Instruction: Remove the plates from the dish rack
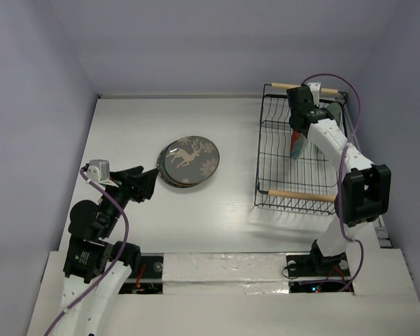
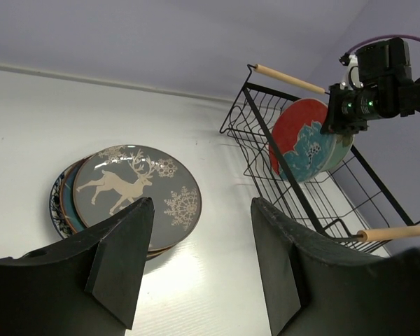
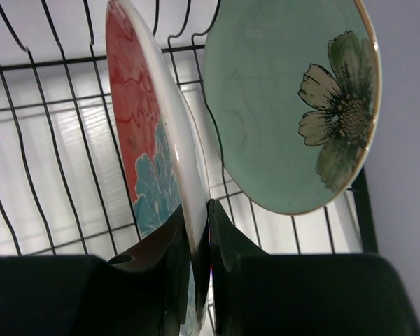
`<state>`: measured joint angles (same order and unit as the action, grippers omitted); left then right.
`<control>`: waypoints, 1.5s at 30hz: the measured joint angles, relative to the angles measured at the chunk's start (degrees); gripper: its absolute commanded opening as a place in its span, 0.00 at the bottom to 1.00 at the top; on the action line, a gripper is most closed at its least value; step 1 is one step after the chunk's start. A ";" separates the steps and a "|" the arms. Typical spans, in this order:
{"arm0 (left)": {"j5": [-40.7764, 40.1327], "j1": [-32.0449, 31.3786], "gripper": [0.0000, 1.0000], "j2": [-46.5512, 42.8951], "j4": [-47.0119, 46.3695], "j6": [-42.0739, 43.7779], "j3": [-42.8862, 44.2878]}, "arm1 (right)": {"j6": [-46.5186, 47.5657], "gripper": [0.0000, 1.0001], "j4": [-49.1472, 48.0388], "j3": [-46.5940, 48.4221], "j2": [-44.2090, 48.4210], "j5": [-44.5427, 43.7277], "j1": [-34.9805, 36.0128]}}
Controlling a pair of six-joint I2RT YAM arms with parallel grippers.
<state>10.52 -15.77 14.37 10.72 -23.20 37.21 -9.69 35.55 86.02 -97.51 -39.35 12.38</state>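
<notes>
Right wrist view shows the right pincer [image 3: 196,218] clamped on the rim of the red-and-teal round plate [image 3: 143,140], upright in the black wire dish rack [image 1: 301,196] beside the pale green flowered plate [image 3: 280,105]. Near the reindeer-topped plate stack [image 1: 189,162] on the white tabletop [image 1: 126,126], the left pincer [image 2: 201,210] stands apart.

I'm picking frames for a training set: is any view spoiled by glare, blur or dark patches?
Top external: evenly lit, soft shadow by the dish rack. Left wrist: a glare patch on the table near the reindeer plate, and the left gripper is near-black. Right wrist: the red-and-teal plate in the right gripper is clear, but the table behind the wires is washed out.
</notes>
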 measured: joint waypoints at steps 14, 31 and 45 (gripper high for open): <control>-0.31 0.00 0.54 -0.04 0.28 0.00 0.00 | 0.68 0.00 7.74 1.66 11.04 -0.96 1.31; -0.35 0.00 0.54 -0.02 0.28 -0.02 0.00 | -8.90 0.00 -4.31 5.22 20.00 28.17 15.91; -0.72 0.00 0.53 0.17 0.28 -0.04 0.00 | -20.74 0.00 -19.12 2.08 -5.42 48.59 25.14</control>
<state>9.80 -15.77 14.55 11.00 -23.24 37.21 -30.44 16.43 88.09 -102.94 9.23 37.52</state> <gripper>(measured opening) 0.540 0.162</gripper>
